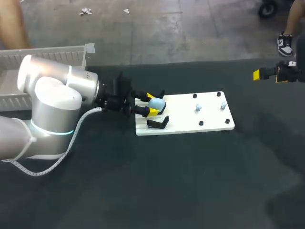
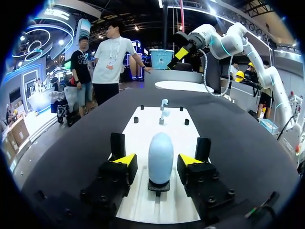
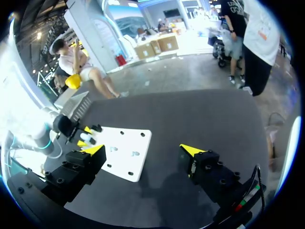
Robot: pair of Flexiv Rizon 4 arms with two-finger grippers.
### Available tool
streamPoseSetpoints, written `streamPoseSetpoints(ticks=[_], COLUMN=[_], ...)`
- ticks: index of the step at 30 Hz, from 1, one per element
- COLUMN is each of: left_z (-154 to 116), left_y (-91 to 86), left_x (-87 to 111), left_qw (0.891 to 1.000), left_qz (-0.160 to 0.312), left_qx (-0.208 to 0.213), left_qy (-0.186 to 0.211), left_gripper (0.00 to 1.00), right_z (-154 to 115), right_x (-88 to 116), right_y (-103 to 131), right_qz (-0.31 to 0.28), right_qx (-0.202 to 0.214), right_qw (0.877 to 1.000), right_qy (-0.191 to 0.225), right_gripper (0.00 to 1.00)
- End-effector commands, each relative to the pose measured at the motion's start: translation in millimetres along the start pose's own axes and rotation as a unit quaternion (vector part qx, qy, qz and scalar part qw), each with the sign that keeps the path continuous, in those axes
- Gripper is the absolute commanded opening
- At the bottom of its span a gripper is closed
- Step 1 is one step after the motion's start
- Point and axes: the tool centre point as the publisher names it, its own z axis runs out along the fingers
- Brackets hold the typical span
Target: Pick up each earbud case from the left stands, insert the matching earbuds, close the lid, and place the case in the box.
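Left wrist view: the earbud case sits on its black stand at the stand end of the white board, centred between the two fingers of my left claw.
Left claw state: released. I see a narrow gap on each side of the case, so as far as I can tell neither yellow tip touches it.
Long axis: the case's length runs crosswise to the line between the two fingers, so closing them would pinch its narrow width.
Nearer arm: the left one, by a wide margin. My right claw hangs released over bare tabletop, well apart from the board and off its earbud end.
Earbuds: two pale earbuds sit on pegs at the end of the board opposite the case.
Spare stand: an empty black stand sits just beside the case's stand, at the same end of the board.
Box: the white box lies beyond the board's stand end, behind my left arm.
Coming move, my judgement: no re-aiming is needed. Squeeze straight inward, then lift the case clear of its stand.
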Motion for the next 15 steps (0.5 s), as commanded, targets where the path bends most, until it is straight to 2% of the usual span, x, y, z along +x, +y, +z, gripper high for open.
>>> streamPoseSetpoints(ticks=[1, 7, 9, 15], left_z=[4.6, 5.7, 5.6, 5.4], left_y=[4.6, 5.1, 5.1, 5.7], left_x=[1.0, 2.1, 1.9, 2.5], left_qw=[1.0, 1.0, 1.0, 1.0], left_qz=[-0.002, -0.006, -0.006, -0.009], left_qx=[0.007, 0.01, 0.01, 0.013], left_qy=[0.002, -0.001, -0.002, -0.002], left_gripper=[0.56, 0.55, 0.5, 0.48], right_z=[0.7, 0.7, 0.7, 0.7], right_x=[-0.1, -0.1, -0.1, -0.1], right_y=[-0.6, -0.6, -0.6, -0.6], right_qz=[0.0, 0.0, 0.0, 0.0], right_qx=[-0.001, -0.001, -0.001, -0.001], right_qw=[1.0, 1.0, 1.0, 1.0], right_qy=[0.0, 0.0, 0.0, 0.0], right_gripper=[1.0, 1.0, 1.0, 1.0])
